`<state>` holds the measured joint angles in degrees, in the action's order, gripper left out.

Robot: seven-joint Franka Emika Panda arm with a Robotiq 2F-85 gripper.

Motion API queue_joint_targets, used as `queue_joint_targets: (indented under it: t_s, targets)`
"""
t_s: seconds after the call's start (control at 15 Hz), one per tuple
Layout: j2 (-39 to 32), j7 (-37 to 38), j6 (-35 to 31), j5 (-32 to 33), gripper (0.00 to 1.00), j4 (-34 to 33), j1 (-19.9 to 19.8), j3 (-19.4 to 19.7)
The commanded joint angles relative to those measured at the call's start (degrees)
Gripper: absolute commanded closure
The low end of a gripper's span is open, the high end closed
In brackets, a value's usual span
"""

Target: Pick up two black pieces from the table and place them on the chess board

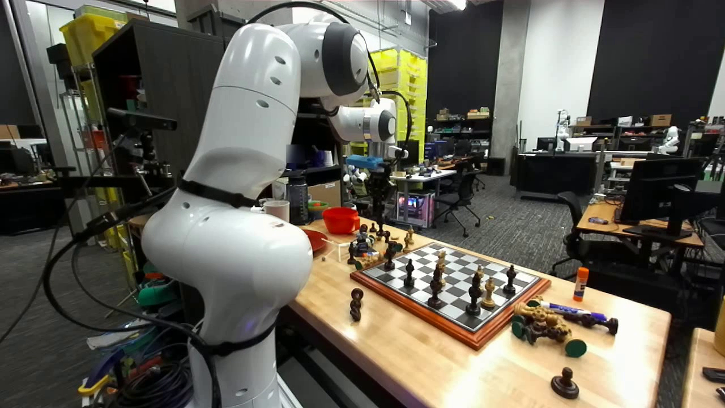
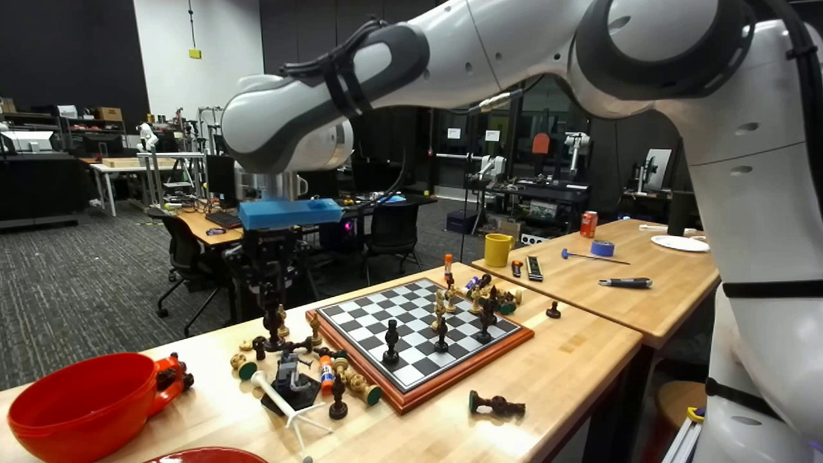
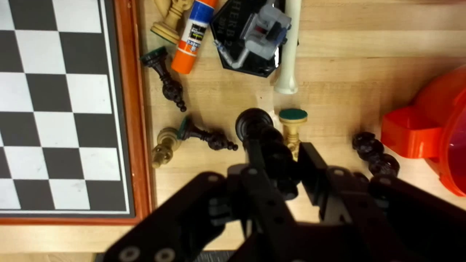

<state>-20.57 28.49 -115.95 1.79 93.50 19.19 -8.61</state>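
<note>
In an exterior view, the hand [image 1: 380, 219] hangs over the surface [image 1: 408, 362] just beyond the chess board [image 1: 418, 313], which bears upright dark and pale chessmen [image 1: 489, 293]. In an exterior view, a black piece [image 2: 271, 329] stands upright beneath the hand — whether its base touches the surface, I cannot tell. In the wrist view, the hand is narrow, its fingers [image 3: 314, 160] holding that piece — another black piece [image 3: 215, 140] lies between it and the board.

The wrist view crops the chess board [image 3: 72, 112] and red bowl [image 3: 435, 98].
</note>
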Motion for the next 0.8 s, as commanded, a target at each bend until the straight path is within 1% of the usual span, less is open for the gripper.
queue_joint_targets:
  t_s: [0.0, 0.13, 0.33, 0.53, 0.73]
  targets:
    - [6.4, 0.0, 1.1, 1.4, 0.93, 0.6, -0.1, 0.2]
    - [8.0, 1.2, 1.3, 2.5, 0.93, -1.2, -0.8, 0.9]
    - [8.9, 3.4, 2.8, 3.6, 0.93, -4.9, -3.1, 2.5]
    - [7.7, 5.9, 7.8, 3.6, 0.93, -9.2, -6.0, 4.6]
    - [5.9, 6.8, 14.0, 1.7, 0.93, -11.6, -8.9, 6.1]
